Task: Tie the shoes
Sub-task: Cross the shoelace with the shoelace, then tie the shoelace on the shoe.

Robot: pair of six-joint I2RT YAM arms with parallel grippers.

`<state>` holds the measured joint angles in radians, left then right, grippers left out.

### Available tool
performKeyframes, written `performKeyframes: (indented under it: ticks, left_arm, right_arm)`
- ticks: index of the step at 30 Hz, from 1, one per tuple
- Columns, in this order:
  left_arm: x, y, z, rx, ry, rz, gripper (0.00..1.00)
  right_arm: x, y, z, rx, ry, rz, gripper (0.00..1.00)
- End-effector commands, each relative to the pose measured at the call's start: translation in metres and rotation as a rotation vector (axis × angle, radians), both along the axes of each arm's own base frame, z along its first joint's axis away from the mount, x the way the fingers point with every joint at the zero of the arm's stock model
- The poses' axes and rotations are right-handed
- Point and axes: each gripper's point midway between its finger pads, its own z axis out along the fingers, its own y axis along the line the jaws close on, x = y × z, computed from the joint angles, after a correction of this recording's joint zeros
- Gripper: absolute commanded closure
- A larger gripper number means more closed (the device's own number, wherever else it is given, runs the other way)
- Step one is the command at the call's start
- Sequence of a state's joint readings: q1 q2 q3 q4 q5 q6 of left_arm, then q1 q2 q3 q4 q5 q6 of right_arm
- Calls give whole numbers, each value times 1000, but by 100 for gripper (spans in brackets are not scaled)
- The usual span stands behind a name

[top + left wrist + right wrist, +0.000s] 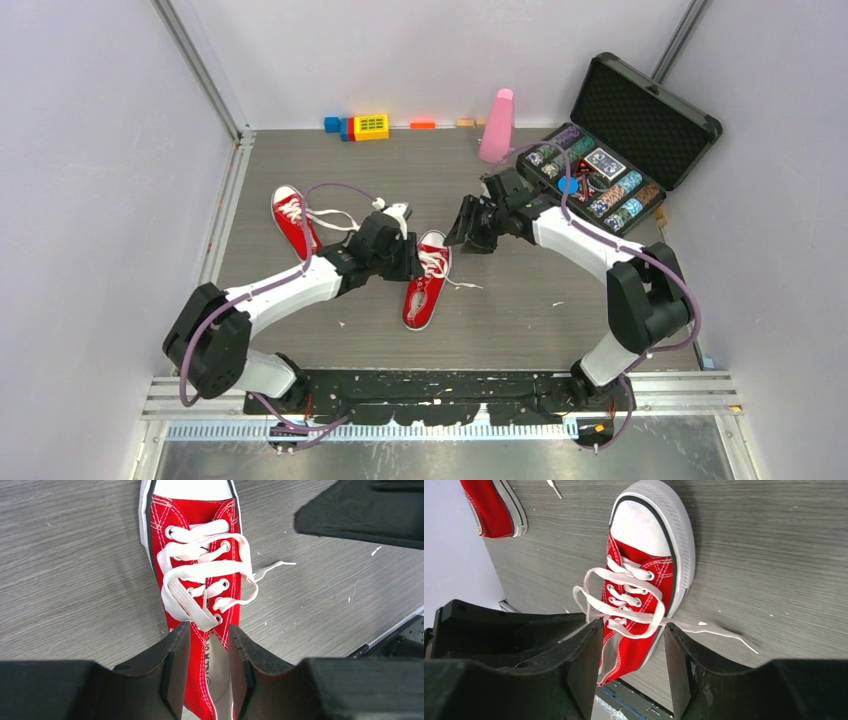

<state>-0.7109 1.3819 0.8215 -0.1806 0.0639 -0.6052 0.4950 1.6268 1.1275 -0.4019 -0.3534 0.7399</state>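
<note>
Nearest, at the table's (520, 330) front edge: two arm bases, bolted side by side.

Item 1. Left gripper (412, 262) (209, 630). It hangs over the near shoe (420, 298) (200, 520) at the ankle opening. The jaws stand narrowly apart with nothing between them, and the insole shows through the gap.

Item 2. Near shoe, red canvas with a white toe cap and sole, sitting mid-table on its sole. Its laces (200, 572) (624, 592) lie in loose loops across the eyelets, not drawn tight. One lace end (272, 569) (709, 629) trails off onto the table beside the shoe.

Item 3. Right gripper (468, 232) (632, 626). It is held above the table just beyond the near shoe, apart from it, with the jaws moderately wide and nothing held. Its camera looks down on the laced shoe.

Item 4. Far shoe (290, 222) (494, 507), same make, lying left of the left arm and well apart from its mate. Its laces are loose and spread toward the middle.

Item 5. Case (640, 120), black, lid open, at the far right. Rows of chips fill its tray.

Item 6. Pink cone (497, 125), upright, near the back wall and just left of the case.

Item 7. Blocks along the back wall: blue (332, 124), yellow (371, 126), orange (422, 124).
</note>
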Motion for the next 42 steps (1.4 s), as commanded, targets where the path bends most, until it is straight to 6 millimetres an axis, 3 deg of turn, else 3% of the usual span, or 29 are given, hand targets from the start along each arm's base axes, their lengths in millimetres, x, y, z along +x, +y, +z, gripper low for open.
performKeyframes:
  ticks: [1,8,15,17,31,36,42]
  left_arm:
    - [11,-3,8,5,-6,31,64]
    - [15,-3,1,23,-1,43,67]
    - [13,-1,5,38,5,31,97]
    - [10,0,8,36,4,21,100]
    - [-29,-2,27,41,125,-163,100]
    - [-37,3,34,50,161,-218,100]
    - [-40,18,36,93,173,-243,100]
  right_arm:
    - [-2,-18,9,-56,-74,-12,46]
    - [-10,-31,0,-109,-79,-17,46]
    - [-18,-49,-14,-195,-86,-20,47]
    - [-19,-54,-19,-220,-86,-21,47]
    - [-27,-56,-47,-291,-94,62,43]
    - [-26,-56,-52,-363,-90,77,28]
    - [-33,-47,-57,-462,-133,196,36]
